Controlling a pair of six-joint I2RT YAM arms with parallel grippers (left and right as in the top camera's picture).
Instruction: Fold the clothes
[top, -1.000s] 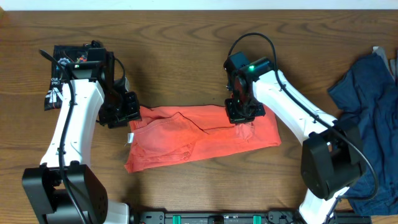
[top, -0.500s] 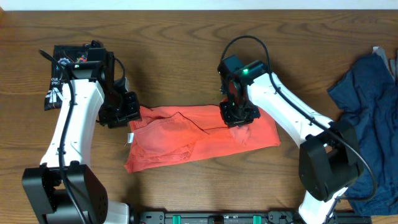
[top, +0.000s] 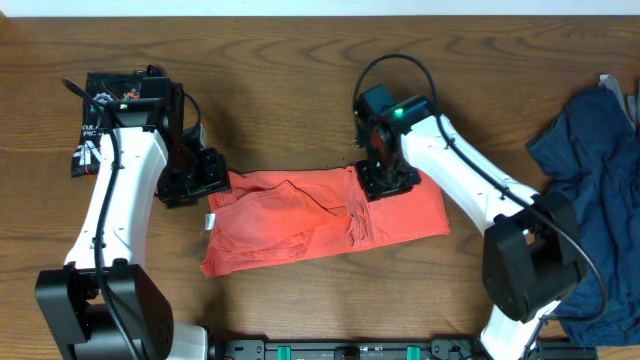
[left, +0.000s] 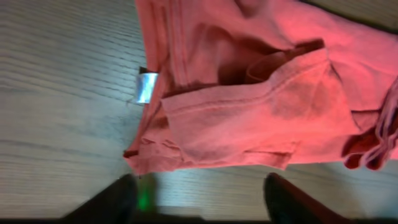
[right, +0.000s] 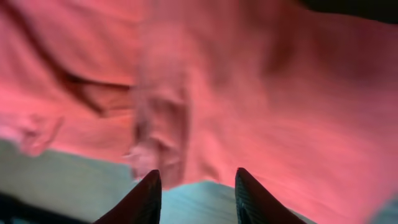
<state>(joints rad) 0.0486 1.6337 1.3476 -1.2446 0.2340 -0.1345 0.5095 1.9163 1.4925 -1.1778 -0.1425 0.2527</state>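
Dark wooden desk is carrying the soft orange-red T-shirt at centre, newly rucked beside the right hand, which is backing off its 2 o'clock edge, parted and empty, while the left hand is hovering agape at 10 o'clock, so smoothing seems due.

Right pincer let go; orange-red shirt newly bunched into mid ridge.

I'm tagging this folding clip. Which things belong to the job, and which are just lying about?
Job:
half-folded orange-red fabric T-shirt

Lying about:
crumpled navy blue fabric garment, far right
flat black white-lettered item, far left; unclear what it is
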